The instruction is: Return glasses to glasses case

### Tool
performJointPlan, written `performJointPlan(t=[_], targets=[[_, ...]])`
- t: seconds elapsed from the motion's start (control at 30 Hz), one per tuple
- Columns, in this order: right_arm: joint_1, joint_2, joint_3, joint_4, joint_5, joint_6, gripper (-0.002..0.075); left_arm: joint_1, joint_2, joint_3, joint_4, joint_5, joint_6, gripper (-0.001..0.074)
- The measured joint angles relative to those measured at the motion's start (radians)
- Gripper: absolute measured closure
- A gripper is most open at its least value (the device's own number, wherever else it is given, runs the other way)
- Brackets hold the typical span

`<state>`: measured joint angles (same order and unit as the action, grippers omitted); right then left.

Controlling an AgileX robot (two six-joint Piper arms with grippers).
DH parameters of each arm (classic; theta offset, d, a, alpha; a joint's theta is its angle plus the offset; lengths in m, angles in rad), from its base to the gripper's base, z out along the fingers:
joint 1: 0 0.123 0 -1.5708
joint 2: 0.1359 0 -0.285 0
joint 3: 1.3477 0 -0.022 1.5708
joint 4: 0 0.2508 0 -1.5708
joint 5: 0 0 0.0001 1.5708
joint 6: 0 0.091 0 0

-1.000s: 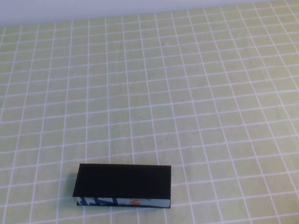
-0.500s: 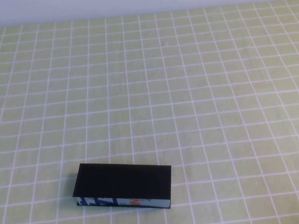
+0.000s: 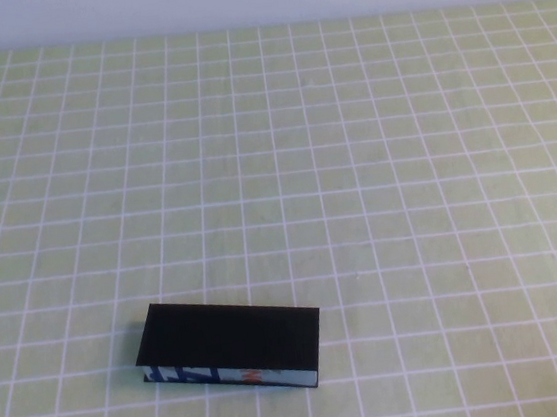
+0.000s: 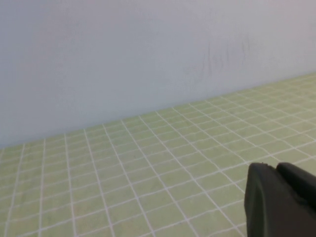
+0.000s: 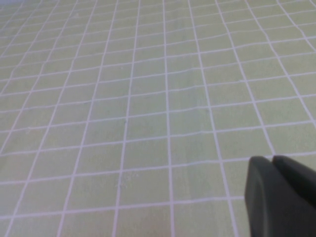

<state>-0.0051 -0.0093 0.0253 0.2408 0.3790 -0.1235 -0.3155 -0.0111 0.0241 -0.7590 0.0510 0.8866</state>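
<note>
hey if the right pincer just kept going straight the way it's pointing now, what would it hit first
Probably just the green checked tablecloth. The right pincer is shut and aims down over bare cloth in its wrist view. The glasses case doesn't show there. The left pincer is off over cloth elsewhere.

The glasses case (image 3: 230,342) is a flat black box with its lid down. It lies on its own in the lower left of the high view, turned a little crooked. Its front edge is blue-grey with dark marks and a small orange mark.
</note>
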Motion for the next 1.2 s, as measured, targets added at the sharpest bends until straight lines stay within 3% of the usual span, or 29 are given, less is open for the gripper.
performJointPlan(t=[0.2,0.43,0.73,1.2], targets=[[0.0,0.0,0.0,0.0,0.0,0.0,0.0737,0.041,0.0,-0.017,0.499,-0.062,-0.464,0.0738],[0.0,0.0,0.0,0.002,0.002,0.0,0.0737,0.129,0.0,0.002,0.662,0.032,-0.706,0.0738],[0.0,0.0,0.0,0.002,0.002,0.0,0.0737,0.132,0.0,0.003,0.702,0.318,-0.752,0.0738],[0.0,0.0,0.0,0.002,0.002,0.0,0.0737,0.133,0.0,0.003,0.704,0.335,-0.762,0.0738]])
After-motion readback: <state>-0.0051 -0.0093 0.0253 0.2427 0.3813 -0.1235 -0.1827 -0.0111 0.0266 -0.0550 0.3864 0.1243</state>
